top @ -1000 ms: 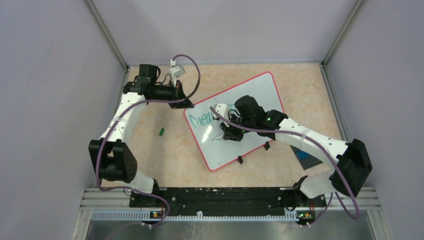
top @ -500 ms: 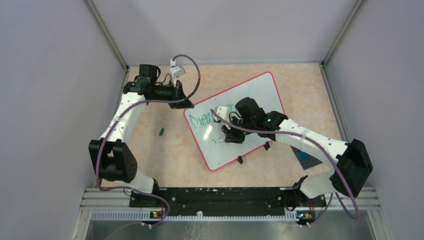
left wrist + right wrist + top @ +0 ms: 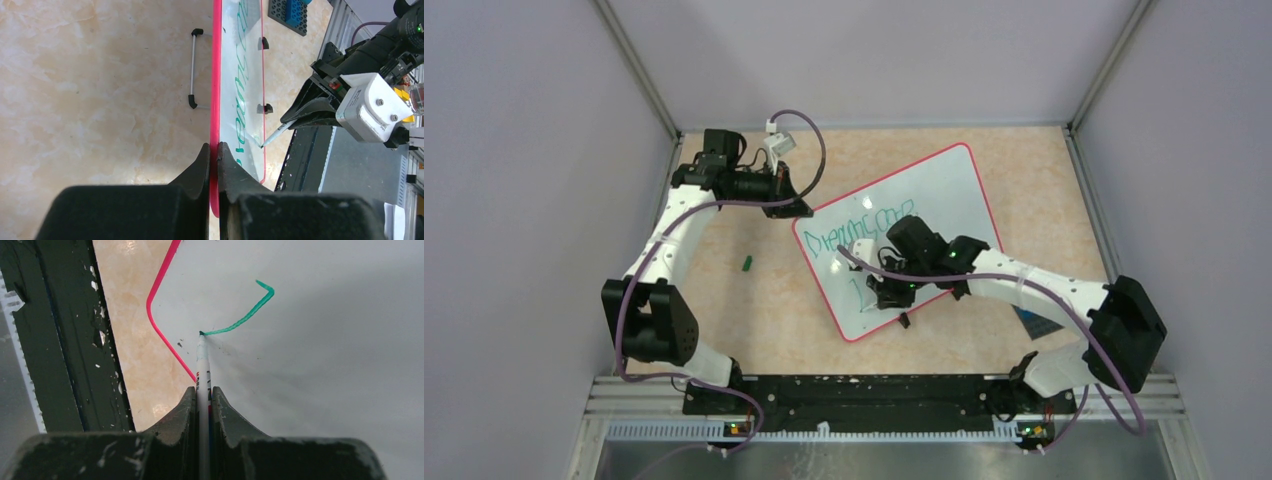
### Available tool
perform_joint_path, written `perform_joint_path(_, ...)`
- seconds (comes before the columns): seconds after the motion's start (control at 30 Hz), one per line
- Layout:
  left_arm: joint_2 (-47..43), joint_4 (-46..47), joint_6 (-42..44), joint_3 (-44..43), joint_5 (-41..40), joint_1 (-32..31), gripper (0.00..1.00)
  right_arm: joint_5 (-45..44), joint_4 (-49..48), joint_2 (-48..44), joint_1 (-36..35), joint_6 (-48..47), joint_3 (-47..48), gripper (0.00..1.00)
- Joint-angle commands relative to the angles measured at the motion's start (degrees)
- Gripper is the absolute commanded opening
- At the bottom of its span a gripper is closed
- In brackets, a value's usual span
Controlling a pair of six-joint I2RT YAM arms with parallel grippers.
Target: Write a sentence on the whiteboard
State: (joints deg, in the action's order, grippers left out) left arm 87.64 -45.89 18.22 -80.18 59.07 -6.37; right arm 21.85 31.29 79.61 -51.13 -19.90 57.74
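While the left gripper clamps the rim of the whiteboard, lying askew from the tabletop's middle toward its far right corner, one green line is written; the right gripper, closed on a marker, seems only to begin a second.

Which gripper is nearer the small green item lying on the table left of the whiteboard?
Left. The left gripper, clamped on the whiteboard edge, sits just beyond the green item. The right gripper, holding the marker, is farther right over the board.
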Motion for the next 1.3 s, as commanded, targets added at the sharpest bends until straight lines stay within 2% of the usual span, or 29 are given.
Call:
perform_joint_path(0.0,0.43,-2.72,1.73,1.86,-2.90,-1.71,0.00,-0.57,-1.57,1.44,-1.66,-0.76,1.38,0.00)
perform_joint_path(0.33,0.22,-2.71,1.82,1.83,-2.78,-1.71,0.00,3.27,1.48,-2.03,-0.14,-0.03,6.96,0.00)
perform_joint_path(0.67,0.15,-2.75,1.73,1.78,-2.81,-1.71,0.00,-2.45,0.01,-1.74,3.23,0.91,8.13,0.00)
perform_joint_path(0.97,-0.35,-2.67,1.82,2.27,-3.24,-1.71,0.00,-2.82,-0.96,-0.35,3.23,0.83,8.41,0.00)
perform_joint_path(1.27,-0.28,-2.55,1.66,2.42,-3.17,-1.76,0.00,-2.92,-0.10,-1.39,6.39,1.55,8.25,0.00)
